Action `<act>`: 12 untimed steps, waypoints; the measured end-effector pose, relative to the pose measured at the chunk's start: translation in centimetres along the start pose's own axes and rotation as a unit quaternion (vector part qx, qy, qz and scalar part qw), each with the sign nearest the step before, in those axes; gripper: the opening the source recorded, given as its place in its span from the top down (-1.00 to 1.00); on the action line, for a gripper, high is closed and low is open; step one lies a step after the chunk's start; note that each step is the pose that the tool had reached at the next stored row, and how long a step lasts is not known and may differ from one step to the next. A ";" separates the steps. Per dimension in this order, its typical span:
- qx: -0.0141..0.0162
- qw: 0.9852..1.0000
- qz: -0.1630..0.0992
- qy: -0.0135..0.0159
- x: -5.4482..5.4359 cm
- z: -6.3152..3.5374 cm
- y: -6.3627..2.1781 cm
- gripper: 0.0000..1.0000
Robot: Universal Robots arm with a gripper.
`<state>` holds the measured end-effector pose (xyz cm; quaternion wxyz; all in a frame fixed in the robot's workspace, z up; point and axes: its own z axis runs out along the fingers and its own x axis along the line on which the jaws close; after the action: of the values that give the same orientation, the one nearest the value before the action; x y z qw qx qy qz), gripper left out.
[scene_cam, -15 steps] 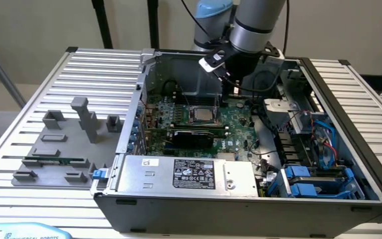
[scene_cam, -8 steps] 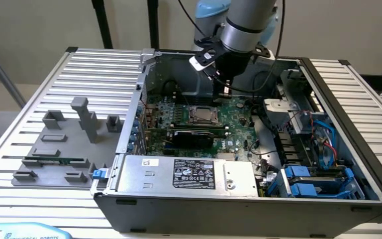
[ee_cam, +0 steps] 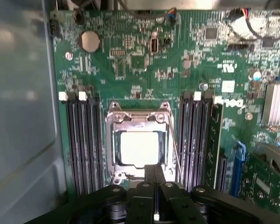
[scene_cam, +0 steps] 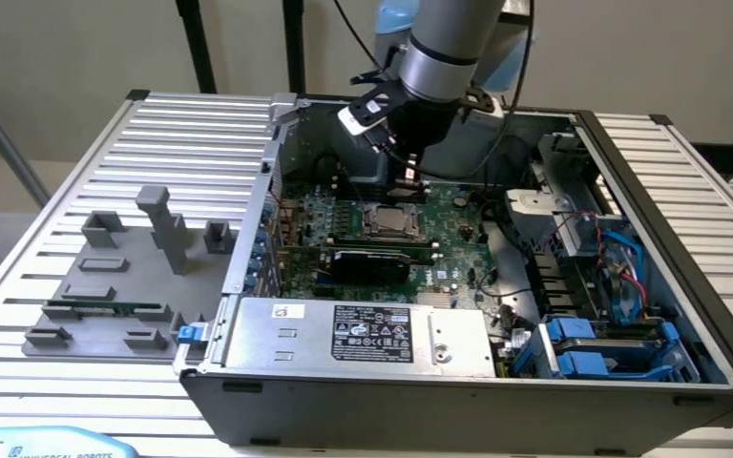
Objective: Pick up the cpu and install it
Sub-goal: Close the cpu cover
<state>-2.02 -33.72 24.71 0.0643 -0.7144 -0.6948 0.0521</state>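
Note:
The cpu [ee_cam: 140,148] lies flat inside the metal-framed socket [ee_cam: 113,140] of the green board [ee_cam: 144,60], its silvery top facing up. The exterior view has the cpu [scene_cam: 386,221] in the middle of the board, inside the open computer case. My gripper [scene_cam: 412,177] hangs a little above the board, just behind the socket. In the wrist view my gripper [ee_cam: 155,173] has its two black fingers pressed together at the socket's edge, shut with nothing between them.
Dark memory slots [ee_cam: 84,144] flank the socket on both sides. A silver power supply [scene_cam: 354,334] fills the case front, with cables and blue drive bays [scene_cam: 596,343] toward the exterior view's right. A tray of grey plastic blocks [scene_cam: 112,277] sits on the slatted table outside the case.

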 end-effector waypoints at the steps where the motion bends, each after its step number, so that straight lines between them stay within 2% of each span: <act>1: 0.001 1.000 0.000 0.000 0.0 0.10 -0.41 0.79; 5: 0.005 1.000 0.000 0.000 -0.1 0.48 -2.18 0.79; 12: 0.008 1.000 0.000 0.000 -0.1 1.06 -5.33 0.79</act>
<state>-7.45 -33.63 24.54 0.0700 -0.7140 -0.6943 0.0575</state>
